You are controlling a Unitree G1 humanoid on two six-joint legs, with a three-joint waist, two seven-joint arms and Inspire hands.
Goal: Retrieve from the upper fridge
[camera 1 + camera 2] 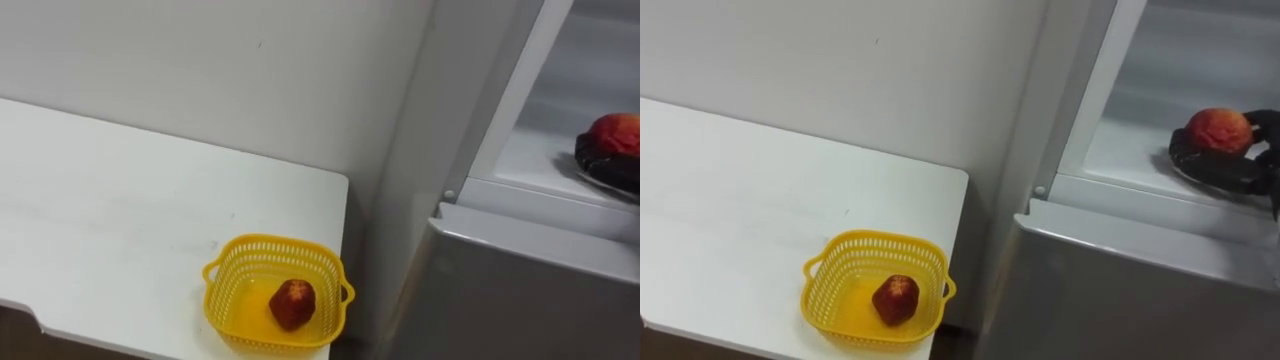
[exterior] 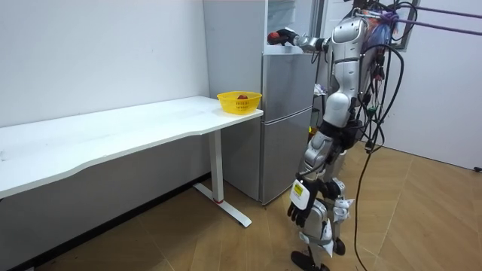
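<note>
In the open upper fridge compartment (image 1: 1160, 90), my right hand (image 1: 1215, 168) is curled under and around a red fruit (image 1: 1218, 130) just above the white shelf. The same right hand (image 1: 605, 165) and fruit (image 1: 618, 132) show at the right edge of the left eye view. A second red fruit (image 1: 292, 303) lies in a yellow basket (image 1: 240, 246) at the near right corner of the white table (image 1: 120, 200). In the room view I stand facing the fridge (image 2: 286, 113), right arm raised into it, and my left hand (image 2: 300, 211) hangs relaxed by my leg.
The lower fridge door (image 1: 520, 290) is shut, just below the open compartment. The table's right end stands close against the fridge side. A white wall (image 1: 200, 60) runs behind the table.
</note>
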